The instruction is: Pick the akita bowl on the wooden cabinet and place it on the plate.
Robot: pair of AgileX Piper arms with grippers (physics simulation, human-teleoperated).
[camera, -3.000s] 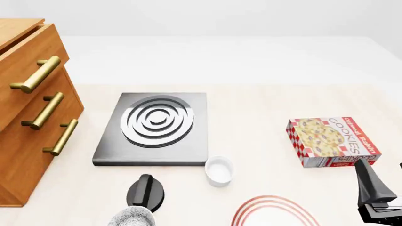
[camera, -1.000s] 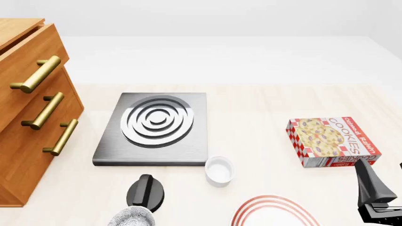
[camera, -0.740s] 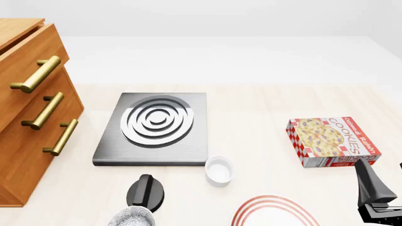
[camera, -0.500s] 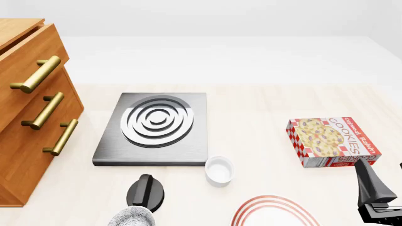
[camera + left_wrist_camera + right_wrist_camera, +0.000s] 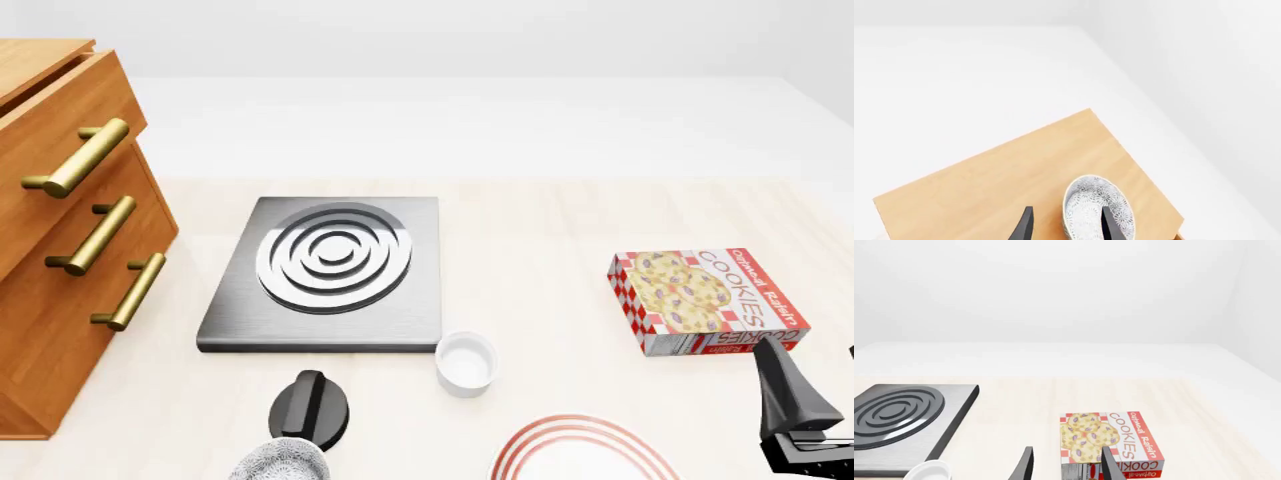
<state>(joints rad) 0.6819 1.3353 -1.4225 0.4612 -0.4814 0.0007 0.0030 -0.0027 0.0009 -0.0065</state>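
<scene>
The grey-speckled round akita bowl [image 5: 1094, 207] is tilted at the left gripper [image 5: 1066, 226], whose two dark fingers straddle one side of the rim: one finger [image 5: 1111, 225] lies inside the bowl and the other outside it, but the gripper is still open, not clamped on the bowl wall. In the left wrist view the bowl sits over the flat top of the tall orange-brown wooden cabinet [image 5: 1021, 170]; whether it touches the wood cannot be told. In the front view a second such bowl [image 5: 280, 461] shows at the lower edge, just beside the stove's round black knob, near the small plain white bowl [image 5: 466, 361] and left of the flat white plate with red rings [image 5: 583, 447].

The right gripper [image 5: 1066, 465] has its fingers spread apart with nothing between them, low above the pale wooden surface [image 5: 534, 230], with the red-and-white cookie box [image 5: 1111, 442] just ahead of it. The grey square stove with silver rings [image 5: 331, 262] lies between the cabinet and the cookie box.

Compared with the front views from the last three seconds, nothing has shifted: second bowl, right arm and objects hold the same places.
</scene>
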